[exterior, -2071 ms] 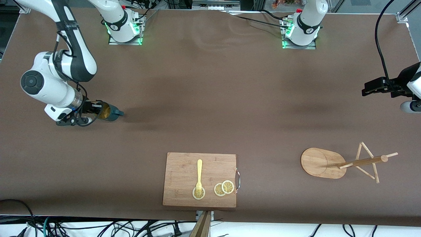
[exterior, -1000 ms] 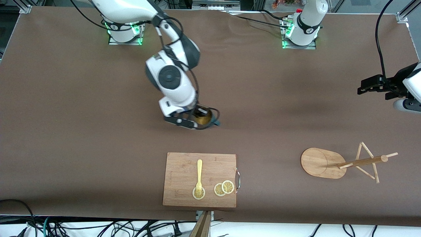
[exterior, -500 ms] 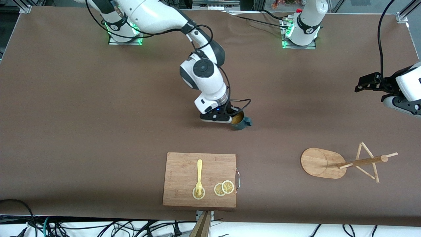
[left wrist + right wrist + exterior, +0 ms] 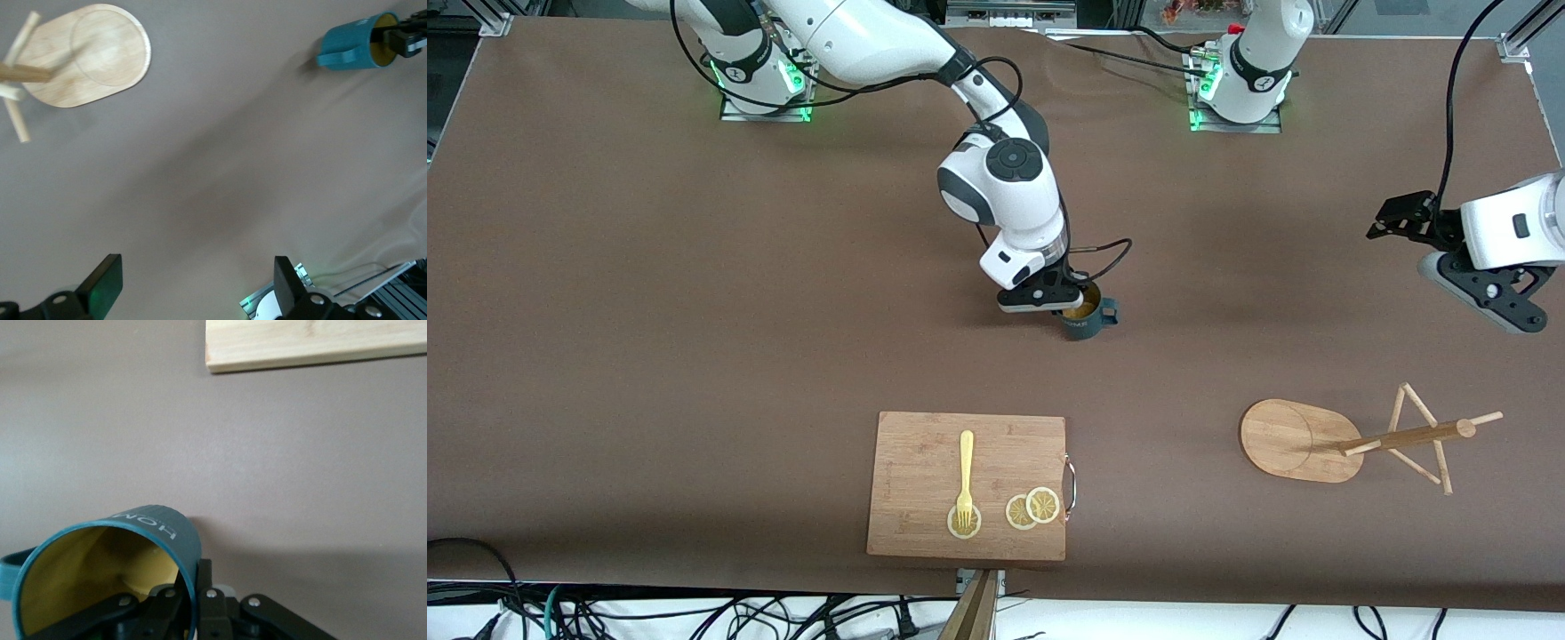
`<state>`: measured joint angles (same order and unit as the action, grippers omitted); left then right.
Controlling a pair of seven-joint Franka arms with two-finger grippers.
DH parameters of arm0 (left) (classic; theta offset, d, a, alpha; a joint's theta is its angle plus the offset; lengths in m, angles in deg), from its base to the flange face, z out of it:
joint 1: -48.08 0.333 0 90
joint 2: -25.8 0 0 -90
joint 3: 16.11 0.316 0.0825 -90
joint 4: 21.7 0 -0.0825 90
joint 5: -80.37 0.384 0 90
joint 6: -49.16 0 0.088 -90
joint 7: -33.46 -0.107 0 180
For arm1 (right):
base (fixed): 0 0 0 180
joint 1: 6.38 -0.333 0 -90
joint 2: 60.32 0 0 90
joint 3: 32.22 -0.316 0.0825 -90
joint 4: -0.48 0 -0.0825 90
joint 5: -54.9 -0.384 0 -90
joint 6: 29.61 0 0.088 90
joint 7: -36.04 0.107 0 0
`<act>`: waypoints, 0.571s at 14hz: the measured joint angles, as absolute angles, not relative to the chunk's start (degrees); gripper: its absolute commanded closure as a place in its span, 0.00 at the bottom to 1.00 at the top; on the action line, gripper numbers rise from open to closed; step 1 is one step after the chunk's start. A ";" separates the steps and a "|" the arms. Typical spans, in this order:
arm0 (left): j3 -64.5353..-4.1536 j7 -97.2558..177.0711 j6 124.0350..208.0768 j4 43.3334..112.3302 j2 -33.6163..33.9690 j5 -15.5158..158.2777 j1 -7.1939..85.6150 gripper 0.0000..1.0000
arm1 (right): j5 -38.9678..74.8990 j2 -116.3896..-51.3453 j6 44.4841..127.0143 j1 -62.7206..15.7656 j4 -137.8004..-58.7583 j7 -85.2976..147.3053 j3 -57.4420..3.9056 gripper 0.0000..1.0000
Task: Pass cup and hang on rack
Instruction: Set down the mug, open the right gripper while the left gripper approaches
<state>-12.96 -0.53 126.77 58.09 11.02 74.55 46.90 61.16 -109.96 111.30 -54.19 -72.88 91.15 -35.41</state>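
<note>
A: Where's your cup (image 4: 1087, 320)?
B: Pinched by its rim in the right gripper (image 4: 1064, 303), over mid-table. Left gripper (image 4: 193, 287) waits, spread open. Handover and hanging on the rack (image 4: 1352, 440) remain

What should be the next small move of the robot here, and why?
Probably the right end effector should set the cup down mid-table and let go. It grips the cup's rim, while the left end effector hangs open, far off, over its end of the table, and the rack stands there too.
</note>
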 measured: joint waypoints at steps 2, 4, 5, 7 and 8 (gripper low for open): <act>-13.24 -2.22 126.77 59.68 10.99 73.07 46.64 0.00 | 61.26 -110.68 111.17 -54.42 -73.05 91.15 -35.23 0.95; -14.08 -3.03 126.78 61.35 10.96 72.41 46.32 0.00 | 61.27 -111.18 111.17 -54.42 -73.06 91.15 -34.99 0.66; -14.89 -3.13 126.83 62.04 10.95 72.39 46.28 0.00 | 61.27 -111.20 111.17 -54.42 -73.05 91.15 -34.93 0.01; -16.44 -3.19 127.07 63.13 10.94 72.38 46.17 0.00 | 61.27 -111.20 111.17 -54.42 -73.05 91.15 -34.92 0.00; -17.08 -3.19 127.65 63.69 10.94 72.38 46.11 0.00 | 61.27 -111.18 111.09 -54.42 -73.04 91.15 -34.91 0.00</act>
